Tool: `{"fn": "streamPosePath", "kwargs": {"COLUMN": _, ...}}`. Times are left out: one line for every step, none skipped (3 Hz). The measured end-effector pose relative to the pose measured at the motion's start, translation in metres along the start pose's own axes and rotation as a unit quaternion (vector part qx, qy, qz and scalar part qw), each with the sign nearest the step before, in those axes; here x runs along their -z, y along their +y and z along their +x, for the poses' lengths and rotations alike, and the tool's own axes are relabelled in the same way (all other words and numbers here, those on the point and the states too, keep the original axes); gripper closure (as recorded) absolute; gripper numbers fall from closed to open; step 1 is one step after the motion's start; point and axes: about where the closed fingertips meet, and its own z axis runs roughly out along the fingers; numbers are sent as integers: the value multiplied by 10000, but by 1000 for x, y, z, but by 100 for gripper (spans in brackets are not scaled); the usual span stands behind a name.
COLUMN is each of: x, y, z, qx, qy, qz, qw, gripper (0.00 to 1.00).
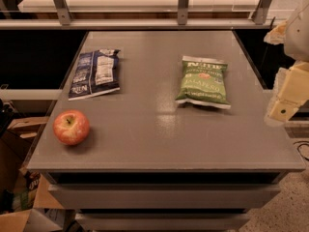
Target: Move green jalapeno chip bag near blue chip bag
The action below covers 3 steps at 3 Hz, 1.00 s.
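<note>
Green bag (203, 81): crinkly, white top band, pale lettering; flat, toward the right edge of the desk (154, 144). Blue bag (94, 74): navy, white label panel; flat, slightly skewed, by the left edge. Bags well apart. Gripper (284, 105): beyond the right edge.

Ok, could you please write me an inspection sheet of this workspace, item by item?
Surface: grey table top, flat, with drawer fronts below it.
Job's things: green jalapeno chip bag lies flat right of centre; blue chip bag lies flat at back left, well apart from it.
Clutter: red apple at front left.
Grippers: gripper beside the table's right edge, off the surface, touching neither bag.
Cables: thin dark loop on the floor at right, perhaps a cable.
Surroundings: metal frame behind; cardboard boxes at lower left.
</note>
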Motion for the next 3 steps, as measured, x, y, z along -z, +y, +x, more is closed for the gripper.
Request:
{"fn": "streamPosePath", "kwargs": {"x": 0, "y": 0, "z": 0, "qx": 3, "qy": 0, "qz": 0, "qw": 10000, "gripper": 0}}
{"fn": "streamPosePath", "kwargs": {"x": -11, "y": -6, "z": -11, "qx": 447, "qy": -8, "qz": -69, "qw": 9990, "gripper": 0}}
{"fn": "streamPosePath", "kwargs": {"x": -42, "y": -18, "z": -28, "qx": 1190, "qy": -76, "qz": -311, "qw": 9924, "gripper": 0}}
